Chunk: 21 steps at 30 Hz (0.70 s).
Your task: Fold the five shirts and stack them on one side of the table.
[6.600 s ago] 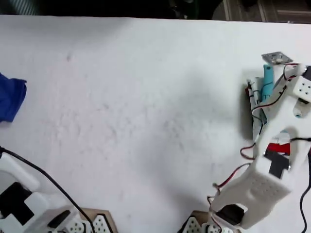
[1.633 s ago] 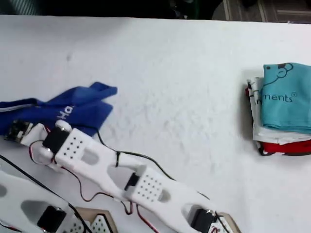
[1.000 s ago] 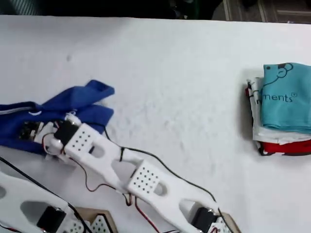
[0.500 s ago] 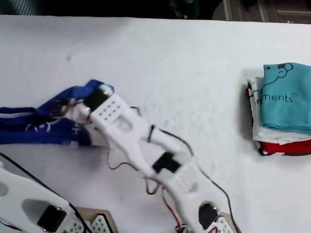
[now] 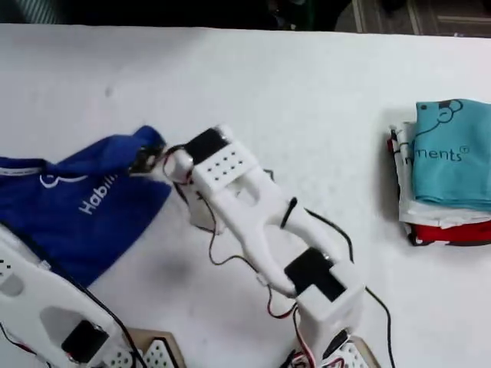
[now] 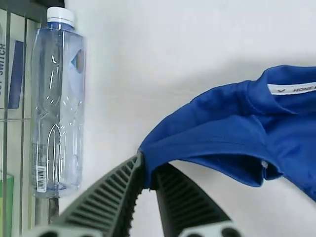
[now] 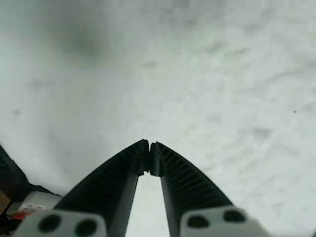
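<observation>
Blue shirt [image 5: 80,211] is lying rumpled at the table's [image 5: 307,100] left, far from the folded stack [image 5: 449,176], its soft, light cloth sagging from the left gripper [image 6: 148,183], which is pinching one edge, while the right gripper [image 7: 149,165] is hanging closed on nothing, so corners or seams are likely offering the surest hold.

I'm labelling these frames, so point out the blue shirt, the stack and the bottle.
blue shirt [image 5: 84,218], high view, on its spread front.
stack [image 5: 453,157], high view, on its top layer.
bottle [image 6: 57,106], left wrist view, on its clear body.
</observation>
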Each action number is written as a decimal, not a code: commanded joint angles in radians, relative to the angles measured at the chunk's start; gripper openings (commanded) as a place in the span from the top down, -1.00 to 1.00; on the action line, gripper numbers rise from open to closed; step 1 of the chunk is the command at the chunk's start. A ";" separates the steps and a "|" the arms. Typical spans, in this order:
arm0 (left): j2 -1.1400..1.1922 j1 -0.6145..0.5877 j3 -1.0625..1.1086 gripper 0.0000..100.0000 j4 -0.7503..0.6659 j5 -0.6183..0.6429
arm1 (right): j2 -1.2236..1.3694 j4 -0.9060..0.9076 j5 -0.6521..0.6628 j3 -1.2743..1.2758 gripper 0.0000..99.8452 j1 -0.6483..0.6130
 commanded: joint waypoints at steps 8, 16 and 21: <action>-0.070 -0.111 -0.025 0.95 0.002 0.002 | 0.259 -0.136 -0.239 -0.334 0.23 -0.262; -0.068 -0.179 -0.023 0.95 0.002 0.002 | 0.687 -0.131 -0.245 -0.819 0.14 -0.438; -0.067 -0.194 -0.023 0.95 0.002 0.002 | 0.897 -0.113 -0.239 -1.082 0.29 -0.450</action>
